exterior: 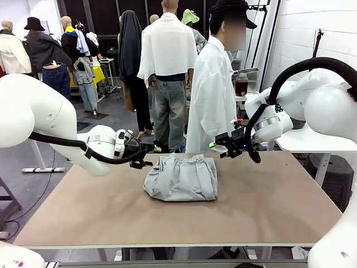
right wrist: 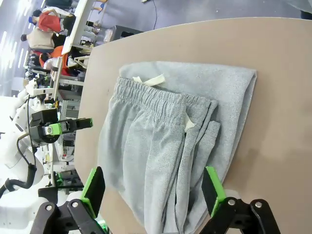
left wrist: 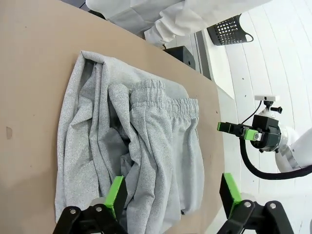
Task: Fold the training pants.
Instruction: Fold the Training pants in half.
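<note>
Left tool (exterior: 146, 156) spread wide and empty, hanging just off the left edge of the training pants (exterior: 181, 178); its own camera looks down with green fingers (left wrist: 116, 196) either side of the cloth's near edge, not pinching it. Right tool (exterior: 226, 146) likewise spread and empty, near the bundle's far right corner, above the counter (exterior: 268, 206). Pants sit mid-counter toward the far side, already a compact, roughly square bundle, gathered waistband (right wrist: 156, 100) on top with a pale drawstring end (right wrist: 155, 80) showing. Light grey jersey, soft, layers rumpled and slightly uneven along one side. Judgement: folding looks nearly or fully done; any next move would be pinching a loose edge to square up the stack.
</note>
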Tool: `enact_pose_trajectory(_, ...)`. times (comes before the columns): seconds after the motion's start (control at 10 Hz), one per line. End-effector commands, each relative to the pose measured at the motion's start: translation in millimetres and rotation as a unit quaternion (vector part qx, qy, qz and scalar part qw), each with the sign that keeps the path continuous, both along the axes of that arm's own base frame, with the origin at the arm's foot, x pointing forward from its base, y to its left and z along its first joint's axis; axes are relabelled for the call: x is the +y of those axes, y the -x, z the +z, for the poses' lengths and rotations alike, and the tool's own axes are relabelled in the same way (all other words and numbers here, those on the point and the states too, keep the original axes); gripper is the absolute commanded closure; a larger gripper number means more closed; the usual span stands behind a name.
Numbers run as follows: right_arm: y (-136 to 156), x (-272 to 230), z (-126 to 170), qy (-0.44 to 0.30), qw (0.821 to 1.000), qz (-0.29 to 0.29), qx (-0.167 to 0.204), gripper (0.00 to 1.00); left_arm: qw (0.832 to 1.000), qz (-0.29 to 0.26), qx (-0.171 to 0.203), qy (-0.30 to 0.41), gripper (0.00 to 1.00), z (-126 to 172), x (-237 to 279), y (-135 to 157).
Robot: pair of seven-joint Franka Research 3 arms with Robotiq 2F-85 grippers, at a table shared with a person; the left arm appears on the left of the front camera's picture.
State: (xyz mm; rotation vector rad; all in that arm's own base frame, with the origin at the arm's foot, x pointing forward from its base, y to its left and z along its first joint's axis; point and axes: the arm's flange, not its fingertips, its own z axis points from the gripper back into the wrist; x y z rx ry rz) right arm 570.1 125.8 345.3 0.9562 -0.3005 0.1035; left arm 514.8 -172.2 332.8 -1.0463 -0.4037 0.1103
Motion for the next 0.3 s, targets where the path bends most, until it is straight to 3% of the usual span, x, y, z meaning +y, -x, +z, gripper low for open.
enact_pose_trajectory(0.0,-1.6,1.0,-1.2,0.001,1.0,0.001,0.0,0.0,1.0,0.003,-0.002,-0.004,0.0,0.5,-1.1,-2.2)
enact_pose_trajectory(0.2,-1.6,1.0,-1.2,0.001,1.0,0.001,0.0,0.0,1.0,0.003,-0.002,-0.004,0.0,0.5,-1.1,-2.2)
